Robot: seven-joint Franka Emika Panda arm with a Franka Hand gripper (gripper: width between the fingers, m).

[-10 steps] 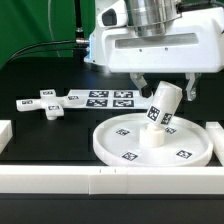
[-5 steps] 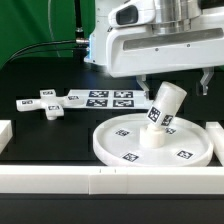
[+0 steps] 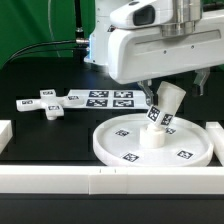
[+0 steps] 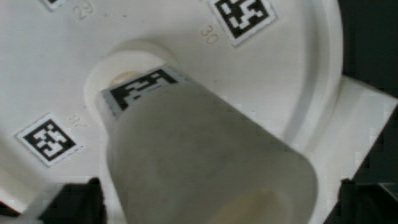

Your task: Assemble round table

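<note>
Black tabletop (image 3: 50, 135), green backdrop (image 3: 40, 20)

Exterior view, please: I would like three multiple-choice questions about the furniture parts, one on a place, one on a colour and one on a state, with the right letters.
1. Where does the cross-shaped piece lie?
A) on the disc
B) on the black table, at the exterior view's left of the marker board
C) in the end effector

2. What colour is the leg?
A) white
B) red
C) green

3. How does the leg stand?
A) flat on the table
B) upright
C) tilted, lower end in the disc's middle

Answers: 1 B, it lies beside the board, away from the disc. 2 A, it is as white as the disc. 3 C, it leans toward the exterior view's right.
</note>
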